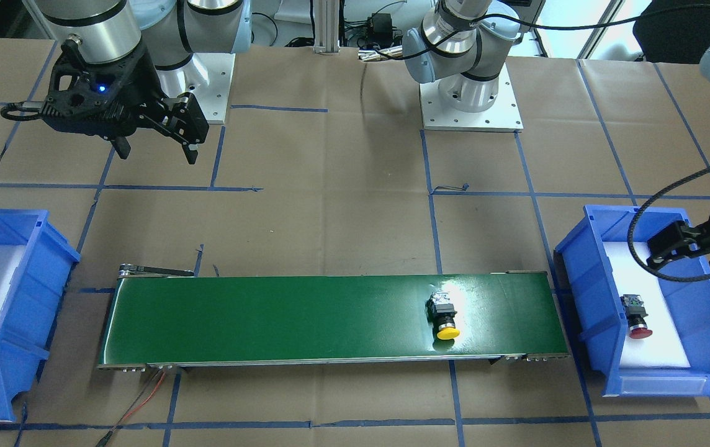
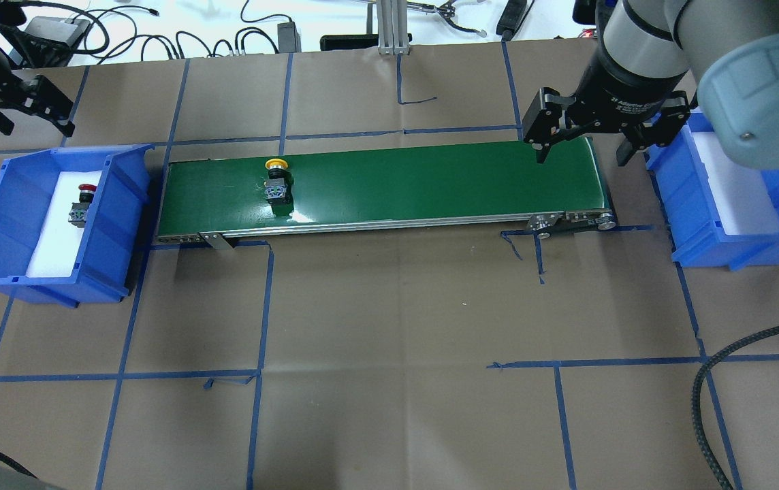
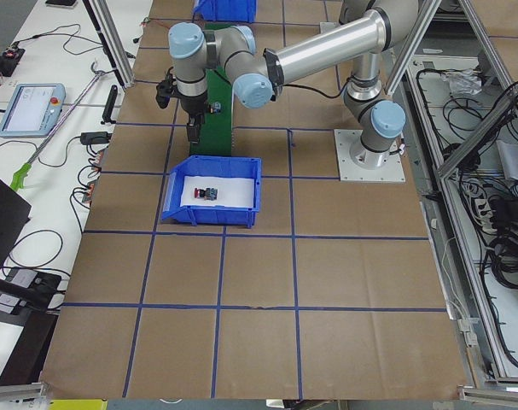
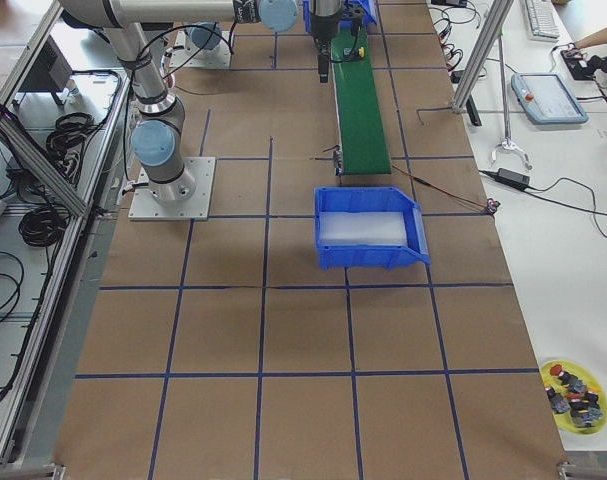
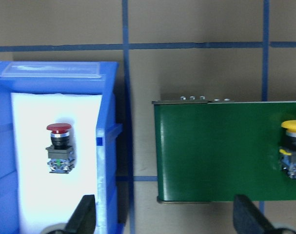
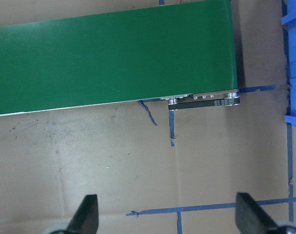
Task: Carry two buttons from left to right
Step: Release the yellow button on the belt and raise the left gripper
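At nine o'clock the red button (image 2: 82, 204) lies in the left bin (image 2: 117, 204), with the left gripper (image 2: 32, 121) spread wide at its eleven. The yellow button (image 2: 277, 180) lies on the belt (image 2: 430, 184), toward nine. At three, the right gripper (image 2: 582, 155) gapes wide. Neither button has reached the right bin (image 2: 730, 248) yet.

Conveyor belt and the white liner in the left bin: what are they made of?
Conveyor belt: apparently smooth green PVC or rubber, glossy, since a bright glare sits beside the yellow button. White liner: likely matte foam sheet, no glare; unconfirmed.
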### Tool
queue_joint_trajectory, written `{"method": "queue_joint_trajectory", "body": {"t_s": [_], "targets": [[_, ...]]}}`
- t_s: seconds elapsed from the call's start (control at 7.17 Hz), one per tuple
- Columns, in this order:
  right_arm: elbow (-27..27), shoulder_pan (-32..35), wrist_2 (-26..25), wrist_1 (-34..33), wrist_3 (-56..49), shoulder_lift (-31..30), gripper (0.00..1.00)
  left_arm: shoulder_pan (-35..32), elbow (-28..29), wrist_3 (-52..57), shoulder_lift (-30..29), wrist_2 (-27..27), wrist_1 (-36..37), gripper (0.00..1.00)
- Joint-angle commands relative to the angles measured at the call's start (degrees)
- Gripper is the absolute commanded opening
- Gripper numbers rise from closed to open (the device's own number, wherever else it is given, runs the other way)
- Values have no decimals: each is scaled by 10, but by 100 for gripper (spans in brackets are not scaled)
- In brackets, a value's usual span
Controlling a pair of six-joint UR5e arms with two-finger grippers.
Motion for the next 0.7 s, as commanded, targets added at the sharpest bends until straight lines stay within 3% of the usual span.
{"method": "queue_joint_trajectory", "body": {"t_s": [0.0, 0.56], "targets": [[0, 0, 0, 0, 0, 0, 100, 45, -9, 44, -9, -1, 7, 99], [0, 0, 0, -1, 2, 1, 100, 44, -9, 42, -77, -26, 101, 99]]}}
